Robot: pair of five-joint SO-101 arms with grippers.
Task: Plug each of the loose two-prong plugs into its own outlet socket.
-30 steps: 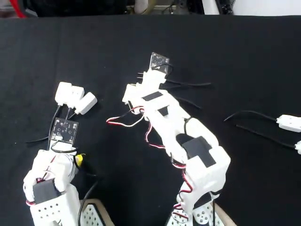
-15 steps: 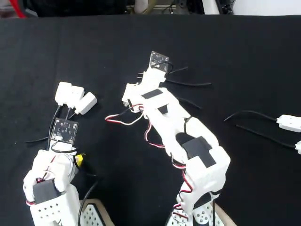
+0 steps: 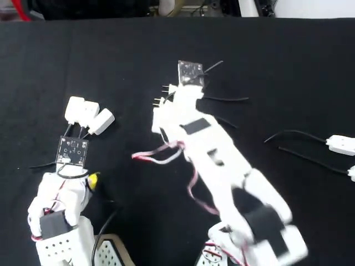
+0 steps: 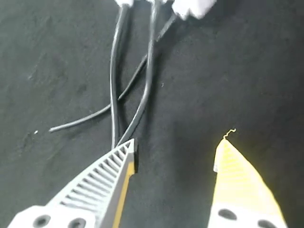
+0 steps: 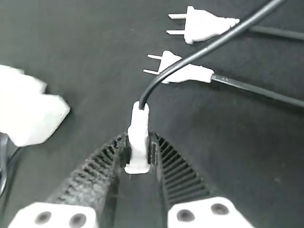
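Markings on the circuit board (image 3: pixel 72 151) above the left wrist are too small to read.

Right gripper (image 5: pixel 139 142): jaws closed to a narrow gap, clamped on a white plug (image 5: pixel 138 130). The plug body lies lengthwise between the two black ribbed fingers (image 5: pixel 97 175). Its black cord (image 5: pixel 204 47) leaves the end that points away from the wrist and curves off above the table (image 3: pixel 277 66). The prongs of this plug cannot be made out.

The first loose plug (image 5: pixel 183 71) lies flat just beyond the fingertips, near the middle of the table. The second loose plug (image 5: pixel 204 23) lies beside it, farther out, and the two do not touch. Each is white moulded plastic with two thin metal prongs and a black cord, and the prongs point toward the left edge of the table.

The outlet blocks (image 3: pixel 86 113) are white and boxy with rounded corners. They lie clustered and touching in the left half of the table, apart from the plugs.

Left gripper (image 4: pixel 178 141): jaws wide, holding nothing. The grey finger (image 4: pixel 95 185) and the yellow finger (image 4: pixel 240 175) are ribbed and taper to points. The black outlet cords (image 4: pixel 116 71) run from the outlet blocks to the tip of the grey finger, and the gap between the fingers lies over bare cloth.

A white connector (image 3: pixel 341 144) with black leads lies at the right edge of the table. The table covering is matt black cloth
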